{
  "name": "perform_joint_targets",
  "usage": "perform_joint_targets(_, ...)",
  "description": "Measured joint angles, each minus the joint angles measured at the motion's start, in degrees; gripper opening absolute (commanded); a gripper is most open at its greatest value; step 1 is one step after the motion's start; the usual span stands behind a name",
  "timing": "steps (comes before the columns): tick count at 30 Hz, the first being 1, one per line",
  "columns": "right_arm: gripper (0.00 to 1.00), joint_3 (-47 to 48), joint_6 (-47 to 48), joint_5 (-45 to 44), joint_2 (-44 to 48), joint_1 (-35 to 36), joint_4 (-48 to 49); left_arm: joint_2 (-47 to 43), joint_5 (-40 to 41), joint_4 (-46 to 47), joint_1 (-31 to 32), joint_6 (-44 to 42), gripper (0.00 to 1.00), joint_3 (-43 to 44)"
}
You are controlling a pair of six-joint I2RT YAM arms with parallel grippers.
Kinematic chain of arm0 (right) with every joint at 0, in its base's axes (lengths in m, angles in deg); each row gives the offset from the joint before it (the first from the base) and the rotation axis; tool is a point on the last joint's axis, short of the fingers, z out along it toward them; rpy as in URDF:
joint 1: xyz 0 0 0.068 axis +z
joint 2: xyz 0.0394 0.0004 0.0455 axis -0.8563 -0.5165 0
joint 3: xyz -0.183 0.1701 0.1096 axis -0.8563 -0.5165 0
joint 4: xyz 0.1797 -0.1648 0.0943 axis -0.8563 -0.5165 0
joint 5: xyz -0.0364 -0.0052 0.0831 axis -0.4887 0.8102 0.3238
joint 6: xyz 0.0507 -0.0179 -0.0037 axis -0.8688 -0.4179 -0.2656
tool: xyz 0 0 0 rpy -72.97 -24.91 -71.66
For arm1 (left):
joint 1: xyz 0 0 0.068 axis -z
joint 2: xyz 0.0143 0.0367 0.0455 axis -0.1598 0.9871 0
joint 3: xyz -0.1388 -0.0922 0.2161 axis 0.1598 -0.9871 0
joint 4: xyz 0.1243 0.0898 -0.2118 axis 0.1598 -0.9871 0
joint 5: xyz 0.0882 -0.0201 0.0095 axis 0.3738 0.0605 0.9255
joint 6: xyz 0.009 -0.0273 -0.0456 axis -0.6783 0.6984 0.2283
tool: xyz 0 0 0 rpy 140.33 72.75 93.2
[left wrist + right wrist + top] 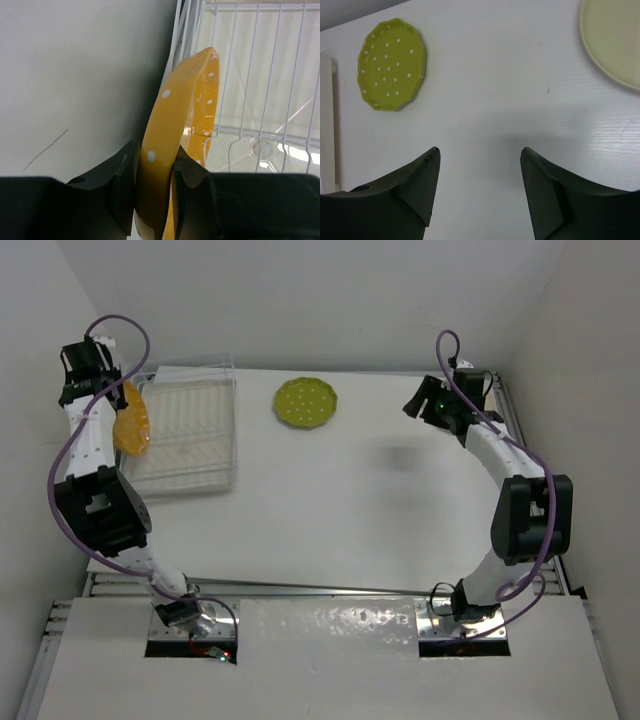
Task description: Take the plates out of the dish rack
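My left gripper point(156, 155) is shut on the rim of the orange-yellow dotted plate point(185, 100), which stands on edge at the left rim of the dish rack point(260, 75). From above, that plate point(132, 425) hangs by the left side of the rack point(190, 440) under the left gripper point(115, 395). No other plate shows in the rack's slots. The lime green dotted plate point(306, 402) lies flat on the table at the back centre, also seen as the green plate point(392, 64). My right gripper point(480, 155) hovers open over bare table, holding nothing.
A plain cream plate point(615, 40) lies flat on the table to the right of the right gripper point(420, 405); the top view shows only slivers of it. White walls close in on the left, back and right.
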Motion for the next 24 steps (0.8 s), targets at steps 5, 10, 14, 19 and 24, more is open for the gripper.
perform_joint_targets(5, 0.65, 0.5, 0.0, 0.0, 0.0, 0.0, -0.3, -0.1, -3.9, 0.1, -1.9, 0.5, 0.0, 0.0)
perform_joint_targets(10, 0.65, 0.5, 0.2, 0.0, 0.1, 0.0, -0.5, -0.3, -6.0, 0.5, -2.6, -0.3, 0.0, 0.0)
perform_joint_targets(14, 0.65, 0.5, 0.2, 0.0, 0.6, 0.0, -0.9, -0.7, -6.2, 1.1, -2.4, -1.7, 0.0, -0.7)
perform_joint_targets(19, 0.65, 0.5, 0.1, 0.0, 1.0, 0.0, -0.8, -2.3, -6.3, 2.1, -2.1, -2.3, 0.0, -2.6)
perform_joint_targets(24, 0.65, 0.6, 0.2, 0.0, 1.1, 0.0, -1.1, -2.6, -6.2, 2.1, -1.4, -2.9, 0.0, -2.6)
